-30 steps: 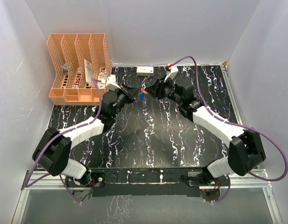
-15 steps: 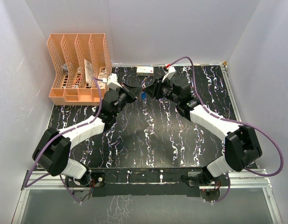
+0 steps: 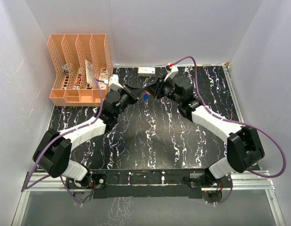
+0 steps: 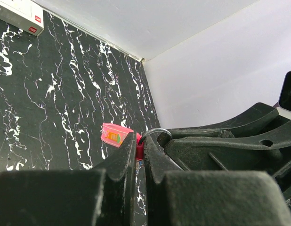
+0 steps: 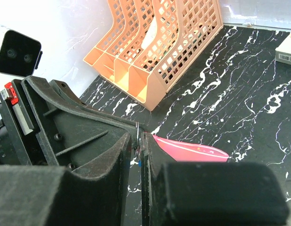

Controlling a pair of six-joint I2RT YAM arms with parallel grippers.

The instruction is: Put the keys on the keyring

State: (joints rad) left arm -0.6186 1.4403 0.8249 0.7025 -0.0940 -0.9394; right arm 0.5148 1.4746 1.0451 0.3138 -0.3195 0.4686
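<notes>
The keyring is a pink-red strap [image 4: 115, 135] with a thin metal ring [image 4: 155, 133]. My left gripper [image 4: 140, 142] is shut on the strap's ring end and holds it above the table. From the opposite side my right gripper [image 5: 138, 136] meets it tip to tip, its jaws drawn in to a thin slit around the ring [image 5: 137, 132]. The strap [image 5: 192, 149] sticks out to the right behind it. A blue key [image 3: 144, 97] hangs just below the two grippers [image 3: 137, 94] [image 3: 151, 91]; a speck of blue [image 5: 139, 163] shows in the slit. The whitish key is hidden.
An orange file rack [image 3: 79, 66] stands at the back left, close behind the left arm. A small white box [image 3: 146, 71] lies by the back wall. White walls enclose the black marbled table [image 3: 150, 136] on three sides.
My right gripper has slid slightly left against the left gripper's tips and its jaws have narrowed onto the ring. The left gripper has kept its hold and place.
</notes>
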